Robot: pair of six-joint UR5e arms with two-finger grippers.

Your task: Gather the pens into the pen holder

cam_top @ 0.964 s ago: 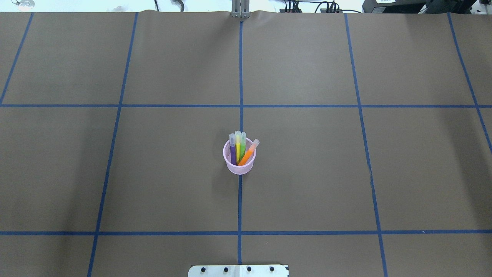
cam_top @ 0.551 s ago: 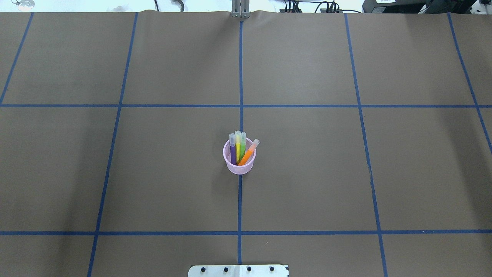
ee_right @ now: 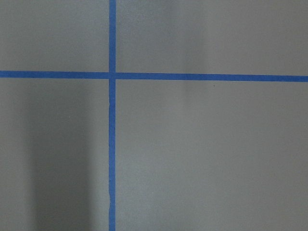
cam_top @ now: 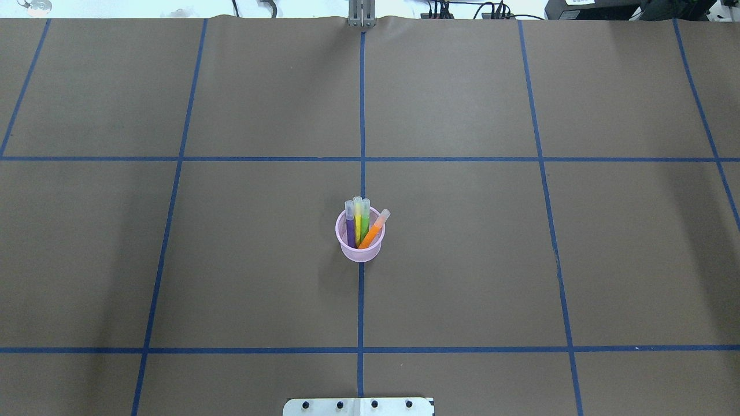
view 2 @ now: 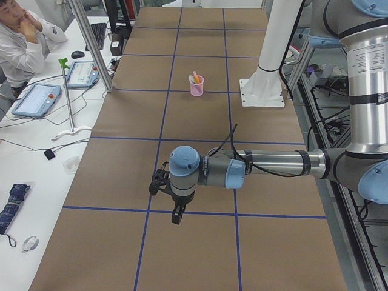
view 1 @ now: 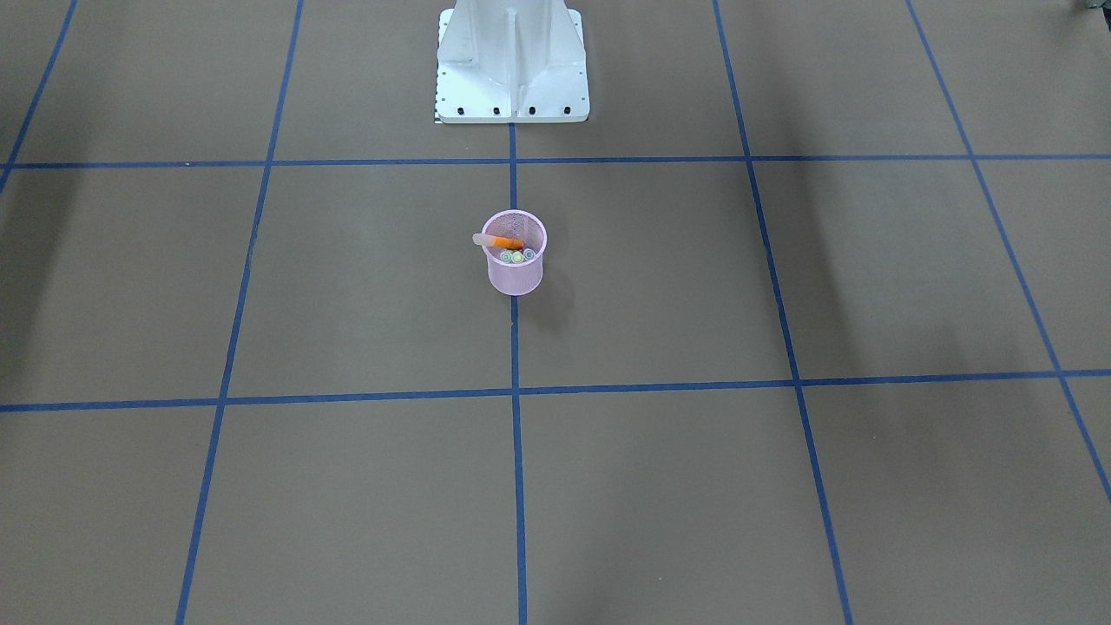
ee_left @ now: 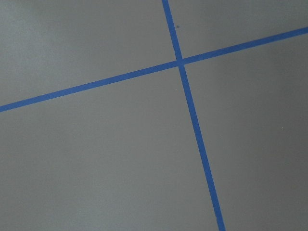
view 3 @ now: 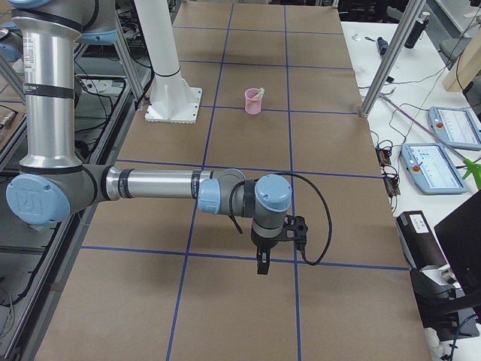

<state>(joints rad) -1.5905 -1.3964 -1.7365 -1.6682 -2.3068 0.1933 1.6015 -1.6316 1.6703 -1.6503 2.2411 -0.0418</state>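
- Front-facing view: you are looking at the pen holder point(view 1: 515, 276), which is standing upright on the table point(view 1: 260, 286) astride a blue tape line point(view 1: 517, 486), near the robot base point(view 1: 512, 61). The orange pen point(view 1: 502, 243) is lying slanted across the mouth, its pale cap poking over the rim. Three more cap ends are clustering at the near rim; they are probably green and yellow, but too small to be sure.
- Overhead view: the purple pen point(cam_top: 350, 230), yellow pen point(cam_top: 358, 222) and green pen point(cam_top: 365, 222) are standing side by side inside the holder. The orange one is leaning away from them.
- Exterior left: the left gripper point(view 2: 176, 219) is hanging above the table, pointing down, well apart from the holder. You cannot tell whether its claw is spread or pressed together. A person point(view 2: 21, 45) is sitting at the side bench point(view 2: 36, 130).
- Exterior right: the right gripper point(view 3: 261, 269) is hanging likewise, far from the holder, and its claw state cannot be told either.
- Wrist views: both are showing only the brown covering and crossing tape.
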